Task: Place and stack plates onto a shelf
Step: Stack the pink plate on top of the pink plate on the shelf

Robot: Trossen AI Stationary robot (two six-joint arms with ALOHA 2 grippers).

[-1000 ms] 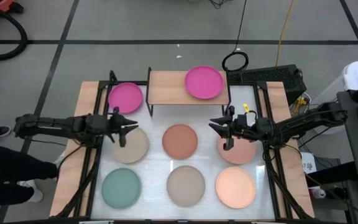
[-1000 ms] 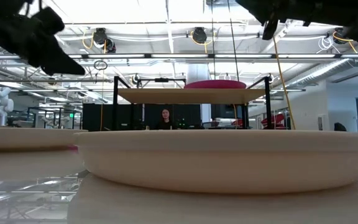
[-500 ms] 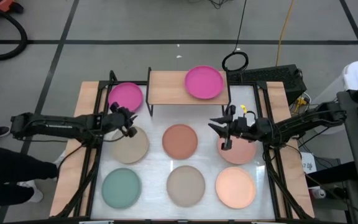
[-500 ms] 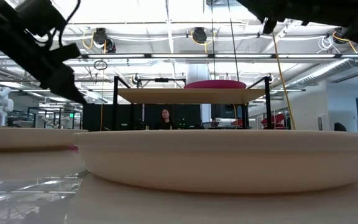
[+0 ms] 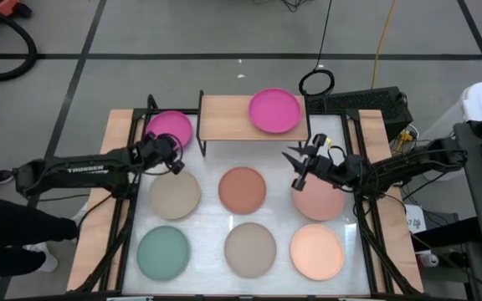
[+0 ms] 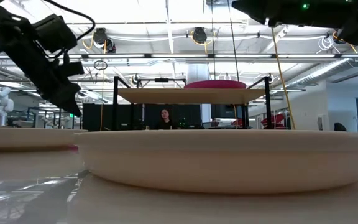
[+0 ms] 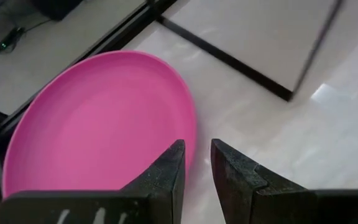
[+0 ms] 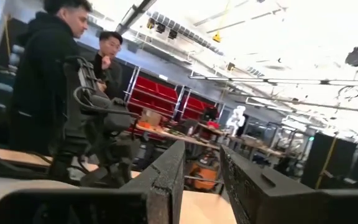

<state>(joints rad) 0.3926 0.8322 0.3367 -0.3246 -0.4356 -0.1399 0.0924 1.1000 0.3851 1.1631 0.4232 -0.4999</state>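
One magenta plate [image 5: 168,130] lies flat at the table's far left and fills much of the left half of the left wrist view [image 7: 98,130]. My left gripper [image 5: 172,157] [image 7: 196,152] hangs over its near-right rim, fingers pointing down, open by a narrow gap and clear of it. The other magenta plate [image 5: 274,110] lies on the right half of the wooden shelf [image 5: 224,117]. My right gripper [image 5: 298,170] [image 8: 201,155] is open, raised above the dusty pink plate [image 5: 320,201] and pointing level toward the table's left. The beige [image 5: 174,194], terracotta [image 5: 243,190], teal [image 5: 163,252], taupe [image 5: 250,249] and peach [image 5: 316,251] plates lie flat.
The shelf's black legs [image 5: 201,134] stand just right of the far-left magenta plate. Its left half is bare board. The table's black frame rails [image 5: 128,209] run along both sides. Two people [image 8: 55,81] stand beyond the table's left side.
My left gripper has moved from above the beige plate toward the far edge, tipping down over the far-left magenta plate's rim. My right gripper has shifted slightly toward the far edge above the dusty pink plate. No plate has moved.
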